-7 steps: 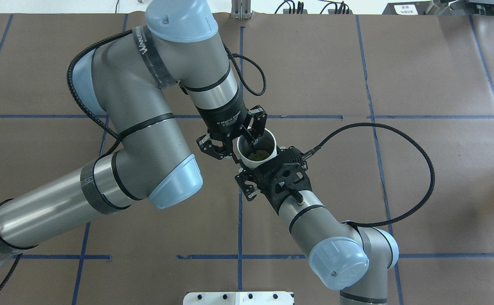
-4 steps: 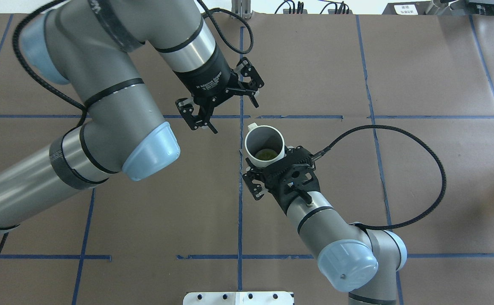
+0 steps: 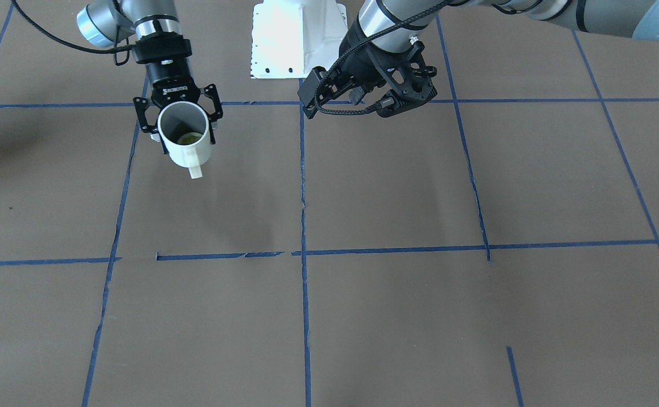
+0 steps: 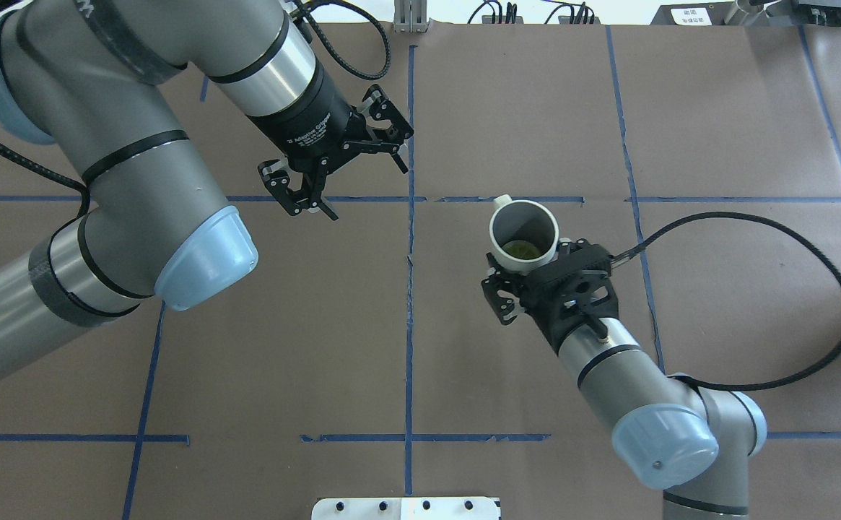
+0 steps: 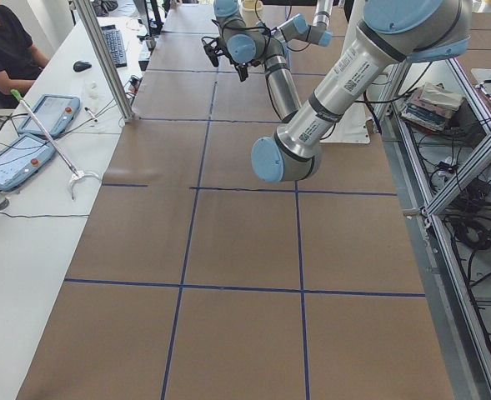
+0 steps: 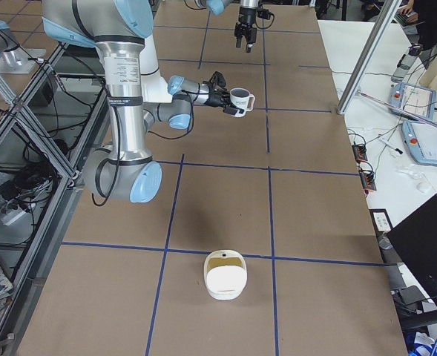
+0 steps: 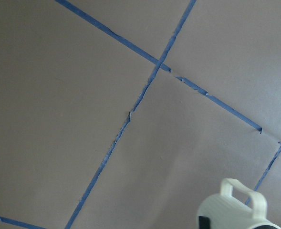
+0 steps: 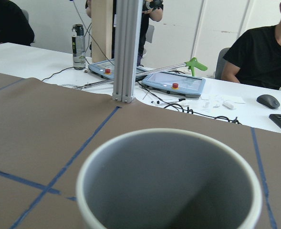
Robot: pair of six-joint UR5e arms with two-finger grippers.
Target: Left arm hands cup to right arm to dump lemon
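The white cup [image 4: 525, 225] is held off the table, mouth up, handle pointing away from the robot. The yellow-green lemon [image 4: 522, 250] lies inside it. My right gripper [image 4: 528, 263] is shut on the cup's wall from the robot's side. The front-facing view shows the same grip [image 3: 185, 121], cup [image 3: 189, 152] and lemon [image 3: 189, 137]. My left gripper [image 4: 368, 192] is open and empty, well to the left of the cup, and also shows in the front-facing view [image 3: 357, 100]. The left wrist view shows the cup's smooth wall and handle [image 7: 235, 210]. The right wrist view shows only the cup's grey inside [image 8: 169, 191]; the lemon is hidden there.
A white bowl-like container [image 6: 225, 276] stands on the brown table nearer the right end. The white robot base [image 3: 298, 37] is at the table's robot side. Blue tape lines cross the table. Operators, tablets and an aluminium post [image 8: 127, 47] are beyond the far edge.
The left gripper has let go of the cup and drawn back up and to the left, open. The right arm has carried the cup with the lemon to the right.
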